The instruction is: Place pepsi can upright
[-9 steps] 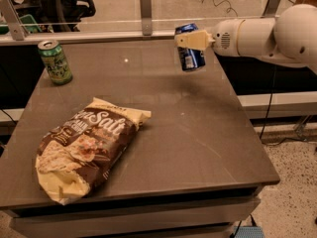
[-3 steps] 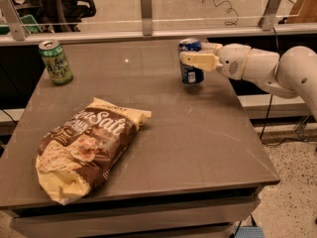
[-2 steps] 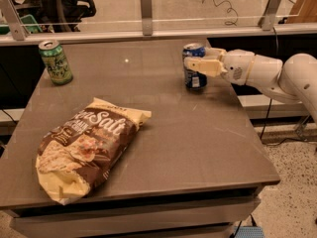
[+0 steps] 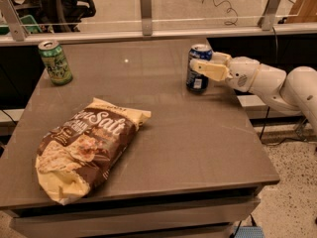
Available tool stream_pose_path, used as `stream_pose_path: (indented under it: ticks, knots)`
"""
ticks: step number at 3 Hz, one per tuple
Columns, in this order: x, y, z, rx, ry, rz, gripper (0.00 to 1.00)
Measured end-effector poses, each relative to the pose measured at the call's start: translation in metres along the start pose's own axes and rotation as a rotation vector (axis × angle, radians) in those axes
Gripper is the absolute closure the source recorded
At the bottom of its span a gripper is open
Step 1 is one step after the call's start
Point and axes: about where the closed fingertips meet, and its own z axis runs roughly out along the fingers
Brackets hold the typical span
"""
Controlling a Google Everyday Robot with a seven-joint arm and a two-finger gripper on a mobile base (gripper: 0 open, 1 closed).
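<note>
The pepsi can (image 4: 197, 81) is dark blue with a silver top and white markings. It stands upright on the grey table (image 4: 198, 133), near the back right. My gripper (image 4: 202, 63) reaches in from the right at the can's upper half. One pale finger (image 4: 212, 70) lies across the can's front and the other sits behind its right side. The fingers are closed on the can, and the can's base rests on the tabletop.
A green can (image 4: 55, 62) stands upright at the table's back left. A large brown and cream chip bag (image 4: 84, 145) lies at the front left. A glass barrier with metal posts (image 4: 145, 11) runs along the back edge. The table's right edge is just below my arm (image 4: 277, 86).
My gripper has carried the pepsi can down from above the table and slightly right. The can now stands on the tabletop with the fingers still around it.
</note>
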Motion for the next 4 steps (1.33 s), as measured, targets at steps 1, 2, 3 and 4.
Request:
stream_pose_path:
  ticks: [1, 2, 3, 4]
  knots:
    - [0.000, 0.000, 0.000, 0.000, 0.000, 0.000, 0.83]
    - [0.000, 0.000, 0.000, 0.000, 0.000, 0.000, 0.59]
    - [-0.006, 0.003, -0.010, -0.040, -0.038, -0.012, 0.35]
    - [-0.014, 0.008, -0.018, -0.087, -0.065, -0.028, 0.13]
